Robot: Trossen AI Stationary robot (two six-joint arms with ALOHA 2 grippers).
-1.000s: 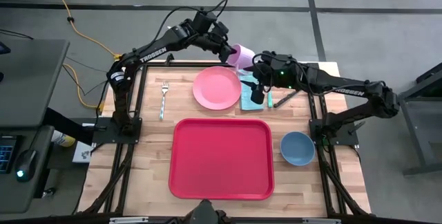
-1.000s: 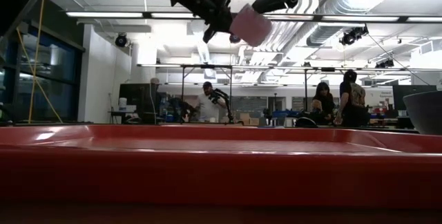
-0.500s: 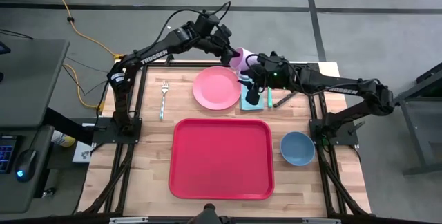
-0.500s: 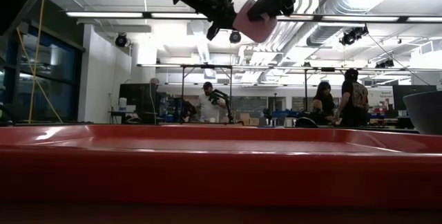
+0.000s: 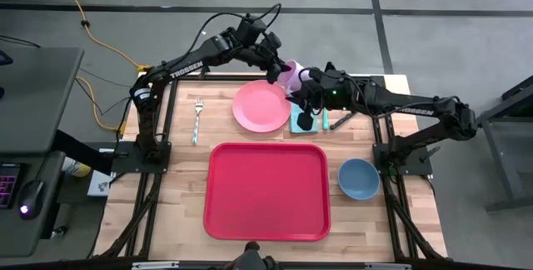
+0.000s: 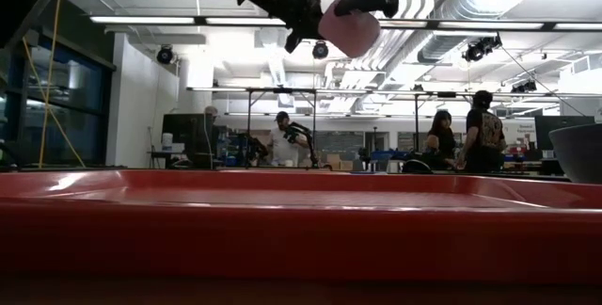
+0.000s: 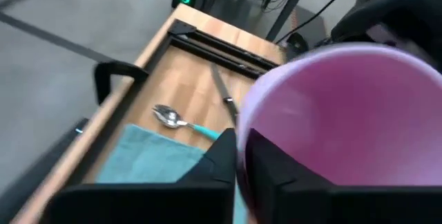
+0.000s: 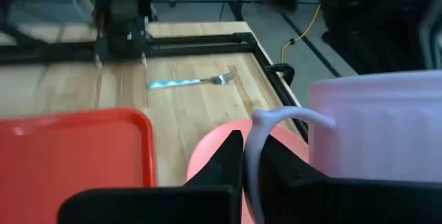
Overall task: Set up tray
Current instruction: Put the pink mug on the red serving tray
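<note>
A lilac cup hangs in the air over the table's far edge, tipped on its side, between my two grippers. My left gripper reaches it from the left and is opening at its rim. My right gripper comes from the right and is shut on its handle. The red tray lies flat on the table's near middle with nothing on it. My left gripper has the cup's rim between its fingers, one finger inside the cup and one outside. It comes slanting down from the table's left. The cup's mouth faces this gripper, and the cup is clear of the table. My right gripper pinches the thin loop of the cup's handle between its two fingers. It comes from the table's right, slanting a little downward. The cup's body stands beside the fingers, clear of the table.
A round pink plate lies just below the cup. A teal napkin with a spoon and a knife lies to its right, a fork to its left. A blue bowl stands right of the tray.
My right gripper has edged toward the cup and has shut on its handle. The cup stays in the air at my left gripper, shifted only slightly.
</note>
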